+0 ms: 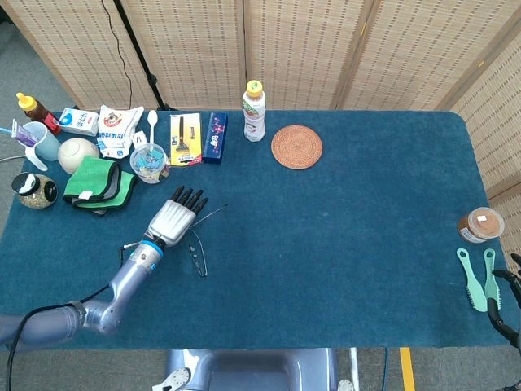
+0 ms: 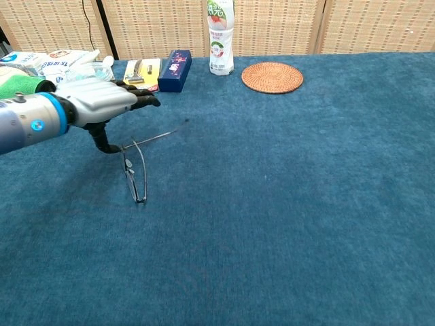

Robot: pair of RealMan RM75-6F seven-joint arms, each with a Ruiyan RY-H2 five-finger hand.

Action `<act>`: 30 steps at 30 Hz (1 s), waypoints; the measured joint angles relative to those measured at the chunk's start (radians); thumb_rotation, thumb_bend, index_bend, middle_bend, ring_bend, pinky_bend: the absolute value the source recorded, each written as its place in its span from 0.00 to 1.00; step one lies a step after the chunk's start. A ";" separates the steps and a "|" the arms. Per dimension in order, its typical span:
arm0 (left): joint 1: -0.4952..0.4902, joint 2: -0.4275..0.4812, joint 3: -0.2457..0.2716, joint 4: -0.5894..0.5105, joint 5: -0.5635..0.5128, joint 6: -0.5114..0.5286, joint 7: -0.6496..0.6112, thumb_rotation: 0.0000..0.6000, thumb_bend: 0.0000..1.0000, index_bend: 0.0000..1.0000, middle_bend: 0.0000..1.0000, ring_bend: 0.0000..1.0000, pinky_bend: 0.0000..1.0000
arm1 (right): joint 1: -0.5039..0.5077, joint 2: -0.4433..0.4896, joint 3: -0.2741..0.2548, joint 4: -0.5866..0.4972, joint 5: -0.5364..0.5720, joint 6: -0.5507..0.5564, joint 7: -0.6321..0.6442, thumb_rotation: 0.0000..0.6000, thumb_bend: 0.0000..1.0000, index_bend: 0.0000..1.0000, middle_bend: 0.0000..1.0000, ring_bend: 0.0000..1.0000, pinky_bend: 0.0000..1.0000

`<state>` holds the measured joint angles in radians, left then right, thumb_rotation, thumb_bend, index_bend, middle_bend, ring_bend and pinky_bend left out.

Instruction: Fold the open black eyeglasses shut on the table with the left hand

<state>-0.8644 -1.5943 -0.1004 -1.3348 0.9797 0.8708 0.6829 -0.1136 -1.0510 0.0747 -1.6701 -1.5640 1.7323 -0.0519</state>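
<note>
left hand (image 1: 174, 219): palm down, fingers (image 2: 139, 100) extended forward, thumb pointing downward | right hand (image 1: 506, 300): only dark fingers visible at frame edge

Blue table (image 1: 366, 244): eyeglasses (image 1: 198, 254), coaster (image 1: 296, 147), bottle (image 1: 254, 112).

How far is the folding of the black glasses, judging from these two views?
Done: the left hand has reached the eyeglasses; its thumb appears to touch the frame's near end in the chest view. In hand: pushing against the frame. Left: one temple sticks out toward the water bottle, so the glasses are not folded shut. The right hand sits at the table's edge, holding nothing visible.
</note>
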 measured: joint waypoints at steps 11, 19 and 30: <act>-0.055 -0.092 -0.035 -0.004 -0.014 0.023 0.036 1.00 0.24 0.00 0.00 0.00 0.02 | -0.018 0.011 -0.002 -0.007 0.001 0.022 -0.003 1.00 0.43 0.32 0.14 0.27 0.43; -0.062 -0.044 -0.035 -0.077 -0.020 -0.004 0.013 1.00 0.24 0.00 0.00 0.00 0.02 | -0.029 0.013 -0.003 -0.008 0.002 0.033 -0.001 1.00 0.43 0.32 0.14 0.27 0.43; -0.067 0.170 0.012 -0.209 0.129 -0.118 -0.117 1.00 0.24 0.01 0.00 0.00 0.00 | -0.016 0.005 0.001 -0.007 -0.005 0.016 -0.005 1.00 0.43 0.32 0.14 0.27 0.43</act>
<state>-0.9312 -1.4247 -0.0888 -1.5440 1.1088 0.7529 0.5655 -0.1292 -1.0463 0.0758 -1.6776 -1.5690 1.7485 -0.0570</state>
